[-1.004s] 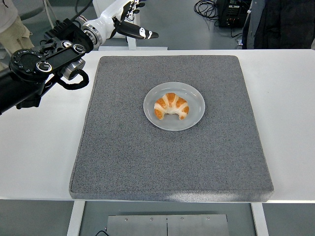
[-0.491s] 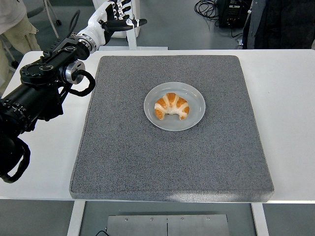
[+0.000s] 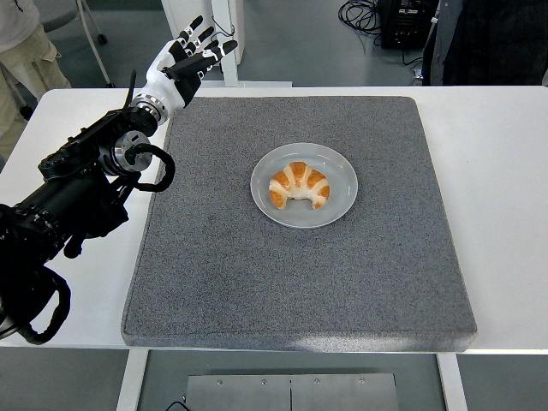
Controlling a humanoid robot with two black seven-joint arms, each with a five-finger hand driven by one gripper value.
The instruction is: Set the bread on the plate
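Since the earlier frames the left arm had swung lower and further toward the near-left of the picture, and the left hand had come down from above the table's far edge to hang over the far-left corner of the mat. Its fingers were released, spread apart and pointing up and away, holding nothing. The bread and plate had not shifted.

The bread, a croissant, lay in the middle of the plate, its curved back toward the far side. The plate sat a little beyond the mat's centre, well apart from the hand.

The mat was grey and square-ish, with bare room all round the plate out to its four edges. It covered the middle of the white table, leaving broad white strips left and right and a narrow one along the far edge. The arm crossed the left strip and just passed over the mat's left edge near the wrist.

Beyond the table lay a grey floor. A person's trouser leg showed at top left, cables and dark equipment at top right, and a white post stood behind the hand
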